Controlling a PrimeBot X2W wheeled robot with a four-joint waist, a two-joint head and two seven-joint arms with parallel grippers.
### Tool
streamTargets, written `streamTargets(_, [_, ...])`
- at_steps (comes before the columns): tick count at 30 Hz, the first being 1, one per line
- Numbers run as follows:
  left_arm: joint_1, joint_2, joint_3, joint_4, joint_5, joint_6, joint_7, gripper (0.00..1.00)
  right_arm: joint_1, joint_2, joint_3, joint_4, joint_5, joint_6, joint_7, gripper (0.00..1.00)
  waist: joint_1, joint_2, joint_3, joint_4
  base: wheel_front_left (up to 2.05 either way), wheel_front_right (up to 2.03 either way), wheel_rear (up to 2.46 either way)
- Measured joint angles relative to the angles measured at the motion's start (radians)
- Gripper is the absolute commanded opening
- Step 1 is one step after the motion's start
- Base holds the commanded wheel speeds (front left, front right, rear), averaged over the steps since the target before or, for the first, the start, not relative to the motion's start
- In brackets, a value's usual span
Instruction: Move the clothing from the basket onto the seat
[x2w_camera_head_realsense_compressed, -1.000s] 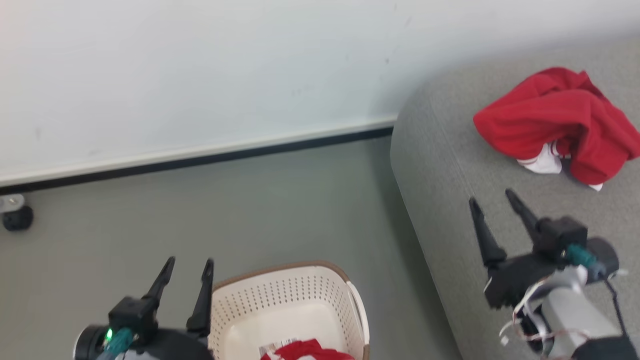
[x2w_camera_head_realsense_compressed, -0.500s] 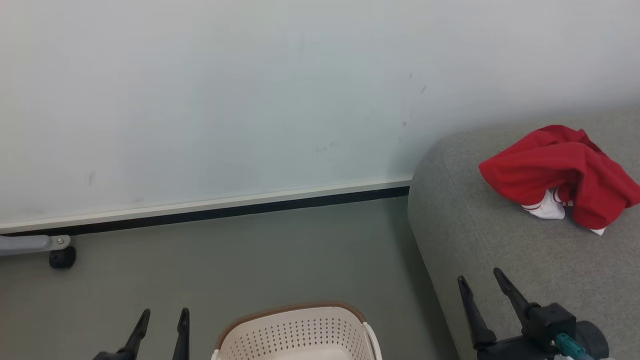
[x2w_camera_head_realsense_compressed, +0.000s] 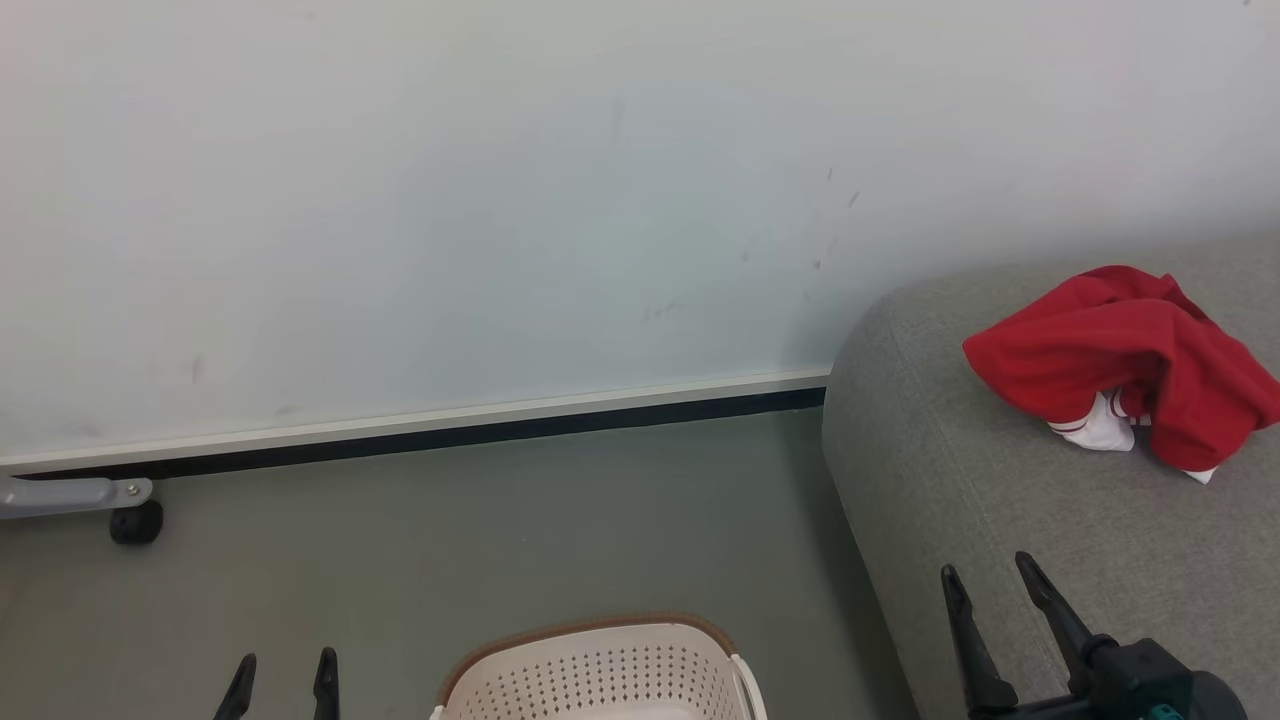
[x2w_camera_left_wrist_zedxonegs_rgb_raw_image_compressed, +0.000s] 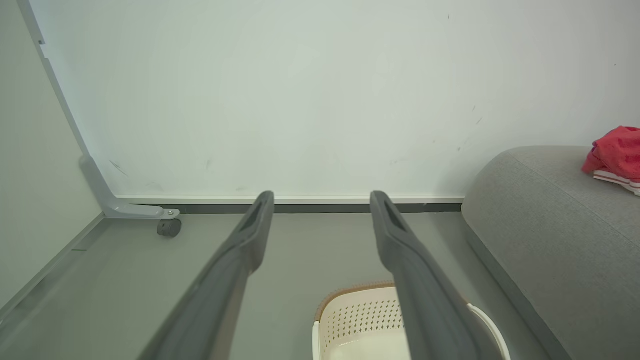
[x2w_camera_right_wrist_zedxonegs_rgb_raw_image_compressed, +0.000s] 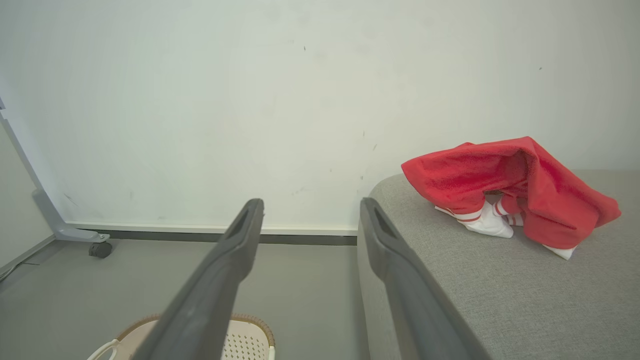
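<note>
A bunched red garment with white trim, the clothing (x2w_camera_head_realsense_compressed: 1120, 360) (x2w_camera_right_wrist_zedxonegs_rgb_raw_image_compressed: 505, 185) (x2w_camera_left_wrist_zedxonegs_rgb_raw_image_compressed: 617, 152), lies on the grey seat (x2w_camera_head_realsense_compressed: 960, 490) (x2w_camera_right_wrist_zedxonegs_rgb_raw_image_compressed: 500, 290) (x2w_camera_left_wrist_zedxonegs_rgb_raw_image_compressed: 550, 225) at the right. The cream perforated basket (x2w_camera_head_realsense_compressed: 600, 675) (x2w_camera_left_wrist_zedxonegs_rgb_raw_image_compressed: 360, 320) (x2w_camera_right_wrist_zedxonegs_rgb_raw_image_compressed: 245, 342) with a brown rim stands on the floor at the bottom centre; its inside is cut off. My left gripper (x2w_camera_head_realsense_compressed: 284, 663) (x2w_camera_left_wrist_zedxonegs_rgb_raw_image_compressed: 322, 197) is open with nothing between its fingers, left of the basket. My right gripper (x2w_camera_head_realsense_compressed: 986, 570) (x2w_camera_right_wrist_zedxonegs_rgb_raw_image_compressed: 311, 205) is open and bare over the seat's near part, well short of the red garment.
A pale wall with a dark baseboard (x2w_camera_head_realsense_compressed: 450, 435) runs across the back. A grey frame leg on a black caster (x2w_camera_head_realsense_compressed: 135, 520) (x2w_camera_left_wrist_zedxonegs_rgb_raw_image_compressed: 169, 227) (x2w_camera_right_wrist_zedxonegs_rgb_raw_image_compressed: 100, 249) stands at the far left by the wall. Grey floor (x2w_camera_head_realsense_compressed: 500, 540) lies between wall, basket and seat.
The head camera has tilted up, so the basket, both grippers and the seat sit lower in the picture. The basket's inside and the red fabric in it have slid out of frame. Both grippers stay open.
</note>
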Motion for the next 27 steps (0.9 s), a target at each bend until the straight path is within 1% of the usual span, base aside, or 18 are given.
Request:
streamTargets(11, [0.002, -0.013, 0.015, -0.026, 0.032, 0.000, 0.000, 1.00, 0.020, -0.001, -0.020, -0.042, -0.023, -0.001, 0.000, 1.00, 0.0000, 0.0001, -0.002, -0.001, 0.00, 0.00, 0.00])
streamTargets(27, [0.031, -0.021, 0.028, -0.052, 0.048, -0.001, 0.000, 1.00, 0.046, -0.004, -0.049, -0.081, -0.033, -0.008, 0.000, 1.00, 0.0000, 0.0000, 0.009, 0.000, 0.00, 0.00, 0.00])
